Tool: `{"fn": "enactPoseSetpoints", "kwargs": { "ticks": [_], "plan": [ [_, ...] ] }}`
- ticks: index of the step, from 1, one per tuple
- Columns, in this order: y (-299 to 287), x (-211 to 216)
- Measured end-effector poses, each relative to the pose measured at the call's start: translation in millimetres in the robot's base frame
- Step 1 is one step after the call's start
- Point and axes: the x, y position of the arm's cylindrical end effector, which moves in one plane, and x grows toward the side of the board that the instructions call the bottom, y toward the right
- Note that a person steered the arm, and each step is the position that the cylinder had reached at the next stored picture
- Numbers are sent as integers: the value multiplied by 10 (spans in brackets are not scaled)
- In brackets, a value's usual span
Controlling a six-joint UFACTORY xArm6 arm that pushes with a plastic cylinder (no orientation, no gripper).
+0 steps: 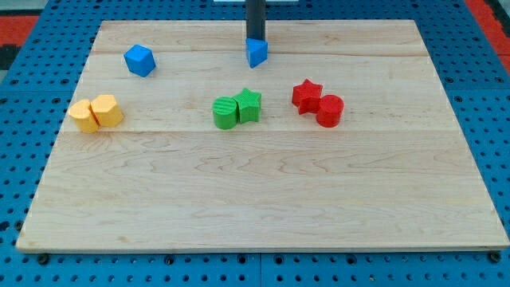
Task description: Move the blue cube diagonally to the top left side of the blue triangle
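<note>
Blue pegboard surrounds a pale wooden board (pixel 263 191) on which eight small blocks lie. The arm's dark rod comes down from the view's top, and its tip (pixel 255 40) stands right at the upper edge of the blue triangle (pixel 256 53), seemingly touching it or just behind it; the rod has no jaws and holds nothing, since it can only push. The blue cube (pixel 139 60), the thing to be moved, lies well apart at the view's upper left, roughly level with the triangle. Further down sit a yellow pair (pixel 96 113) touching each other at the left, a green cylinder (pixel 225 112) touching a green star (pixel 249 104) in the middle, and a red star (pixel 306 95) touching a red cylinder (pixel 329 110) to the right. To do the step well, the tip should probably leave the triangle without nudging it, travel round to the cube's far left side, and push it rightward and slightly upward with the contact centred, so that the cube slides straight instead of spinning away. The push would best stop short of the triangle, leaving the cube just up and left of it, near the board's top edge, where little room remains. No brand, label or writing can be read anywhere.
</note>
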Motion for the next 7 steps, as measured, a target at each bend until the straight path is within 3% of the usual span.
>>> {"fn": "enactPoseSetpoints", "kwargs": {
  "ticks": [1, 2, 3, 4, 6, 7],
  "plan": [
    [-732, -282],
    [-1831, -285],
    [-2684, -7],
    [-2566, 607],
    [-1234, 762],
    [-1277, 537]
  ]
}}
